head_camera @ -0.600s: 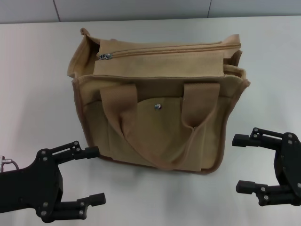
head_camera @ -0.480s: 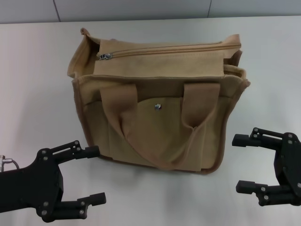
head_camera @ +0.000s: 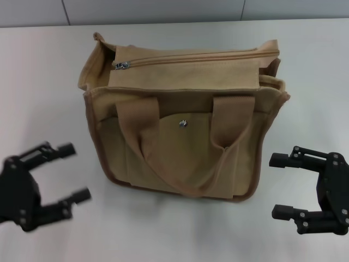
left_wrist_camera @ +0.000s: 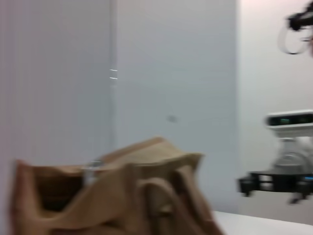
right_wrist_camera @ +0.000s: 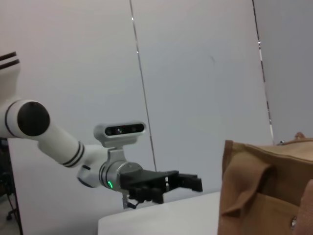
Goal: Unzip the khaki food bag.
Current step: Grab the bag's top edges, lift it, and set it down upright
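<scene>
The khaki food bag (head_camera: 185, 125) stands upright on the white table (head_camera: 43, 82). Its two webbing handles hang down over the front pocket with the silver snap (head_camera: 183, 124). The top zipper is closed, with its metal pull (head_camera: 121, 65) at the bag's left end. My left gripper (head_camera: 76, 171) is open and empty, left of the bag's lower corner and apart from it. My right gripper (head_camera: 276, 185) is open and empty, just right of the bag's lower right corner. The bag also shows in the left wrist view (left_wrist_camera: 112, 196) and the right wrist view (right_wrist_camera: 269, 191).
A grey panelled wall (head_camera: 163, 10) runs behind the table's far edge. Bare table lies left, right and in front of the bag. The left wrist view shows my right gripper (left_wrist_camera: 249, 183) far off. The right wrist view shows my left gripper (right_wrist_camera: 193, 183) far off.
My left gripper has moved left, away from the bag, and is blurred by motion. The right gripper and the bag have stayed nearly still.
</scene>
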{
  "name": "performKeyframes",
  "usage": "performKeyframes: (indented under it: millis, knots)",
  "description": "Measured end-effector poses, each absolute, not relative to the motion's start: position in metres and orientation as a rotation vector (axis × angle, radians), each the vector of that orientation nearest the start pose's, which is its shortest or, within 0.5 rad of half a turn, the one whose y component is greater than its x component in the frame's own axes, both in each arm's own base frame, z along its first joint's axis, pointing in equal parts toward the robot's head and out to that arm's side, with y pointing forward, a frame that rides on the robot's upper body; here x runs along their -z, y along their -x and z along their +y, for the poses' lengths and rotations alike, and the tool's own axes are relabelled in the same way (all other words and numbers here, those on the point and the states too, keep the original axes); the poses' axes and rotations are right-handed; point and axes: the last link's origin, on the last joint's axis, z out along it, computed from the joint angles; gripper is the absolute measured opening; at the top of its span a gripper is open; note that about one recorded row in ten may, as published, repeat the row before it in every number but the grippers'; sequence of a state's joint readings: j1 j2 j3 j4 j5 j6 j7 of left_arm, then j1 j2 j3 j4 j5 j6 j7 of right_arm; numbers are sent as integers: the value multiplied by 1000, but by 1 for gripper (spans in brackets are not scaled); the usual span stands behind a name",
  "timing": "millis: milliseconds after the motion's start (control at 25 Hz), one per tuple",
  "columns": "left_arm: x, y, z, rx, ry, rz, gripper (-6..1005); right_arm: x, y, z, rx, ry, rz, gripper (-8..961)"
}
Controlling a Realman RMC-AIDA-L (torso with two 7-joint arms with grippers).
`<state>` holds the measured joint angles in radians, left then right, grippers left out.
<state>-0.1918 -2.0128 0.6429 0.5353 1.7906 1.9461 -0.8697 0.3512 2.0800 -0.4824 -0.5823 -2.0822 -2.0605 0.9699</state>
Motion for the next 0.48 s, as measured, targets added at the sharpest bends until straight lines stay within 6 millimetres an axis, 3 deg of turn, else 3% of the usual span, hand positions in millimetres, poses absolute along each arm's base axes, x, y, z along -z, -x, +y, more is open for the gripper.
performKeyframes:
  millis: [120, 480]
  knots:
    - [-34, 323, 209, 1015, 2500, -306, 827, -16, -285, 223, -1125, 2791, 267, 822]
    - [-4, 307, 247, 1000, 2480, -346, 824, -16, -284, 224, -1122, 2791, 264, 822]
